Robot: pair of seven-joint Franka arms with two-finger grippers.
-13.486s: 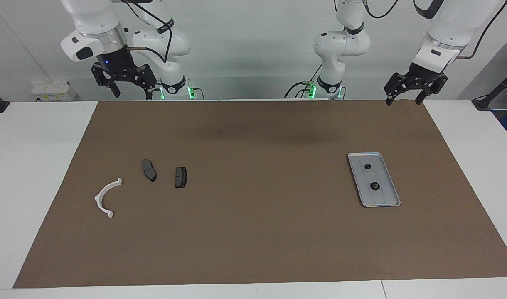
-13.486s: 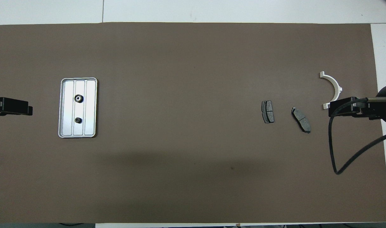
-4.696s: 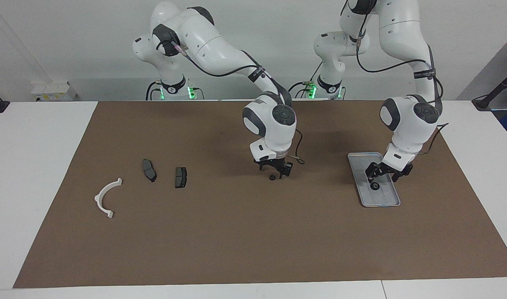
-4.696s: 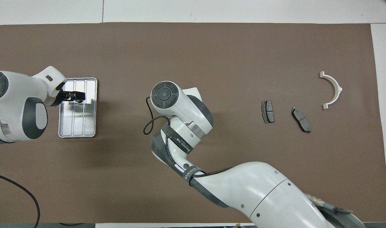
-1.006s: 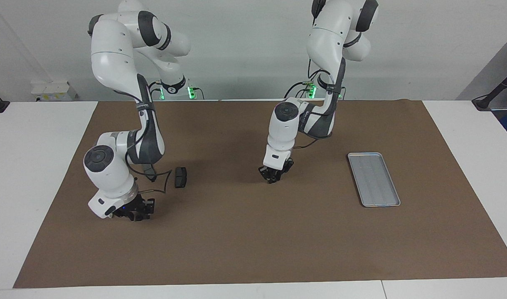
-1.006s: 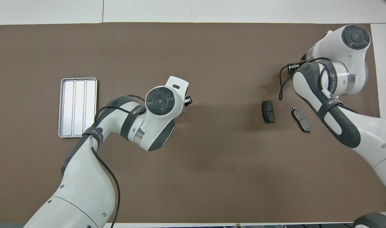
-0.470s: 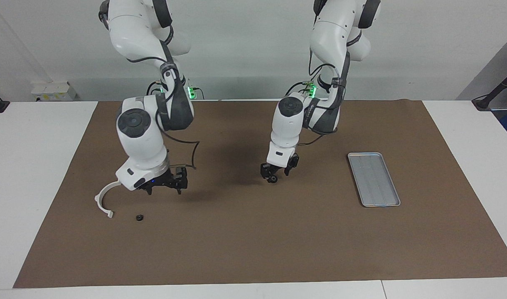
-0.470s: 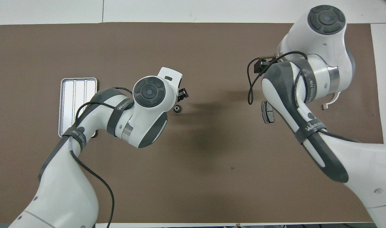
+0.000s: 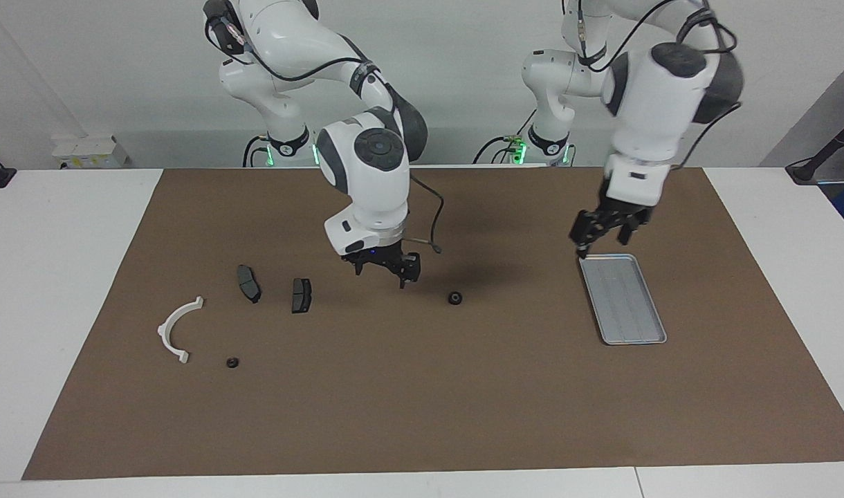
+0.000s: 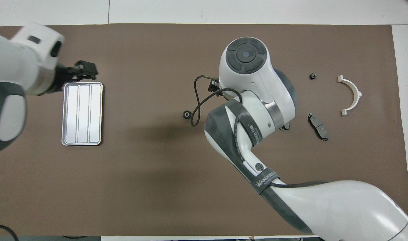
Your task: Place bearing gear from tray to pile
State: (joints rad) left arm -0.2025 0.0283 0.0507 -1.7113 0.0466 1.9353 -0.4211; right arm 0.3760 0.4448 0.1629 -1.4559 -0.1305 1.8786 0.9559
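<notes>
The silver tray (image 9: 622,299) (image 10: 82,113) lies bare toward the left arm's end of the table. One dark bearing gear (image 9: 455,298) (image 10: 187,114) lies on the brown mat mid-table. A smaller gear (image 9: 232,362) (image 10: 312,76) rests in the pile beside the white arc (image 9: 176,329) (image 10: 351,94), farther from the robots than the two dark pads (image 9: 248,283) (image 9: 301,294). My right gripper (image 9: 382,271) hangs open and empty over the mat between the pads and the mid-table gear. My left gripper (image 9: 600,242) (image 10: 84,71) hangs open and empty over the tray's end.
The brown mat (image 9: 422,415) covers most of the white table. In the overhead view my right arm hides one pad almost wholly; the other pad (image 10: 318,126) shows.
Both grippers opened and rose. The right one left the small gear by the arc and swung toward mid-table. The left one left its gear mid-table and moved over the tray.
</notes>
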